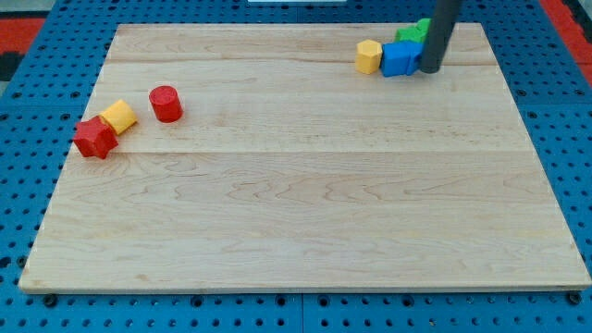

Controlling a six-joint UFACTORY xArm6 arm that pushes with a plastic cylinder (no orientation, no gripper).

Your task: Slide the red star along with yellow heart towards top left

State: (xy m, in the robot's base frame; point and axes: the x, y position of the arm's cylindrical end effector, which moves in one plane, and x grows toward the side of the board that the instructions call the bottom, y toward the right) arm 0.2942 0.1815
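The red star [94, 138] lies near the board's left edge, touching the yellow heart [119, 116] just up and to its right. A red cylinder [166, 104] stands a little to the right of the heart, apart from it. My tip [430, 69] is far away at the view's top right, touching the right side of a blue block [400, 58]. It is nowhere near the star or the heart.
A yellow block [369, 56] touches the blue block's left side. A green block [413, 33] sits behind the blue one, partly hidden by the rod. The wooden board [305, 213] lies on a blue pegboard [18, 111].
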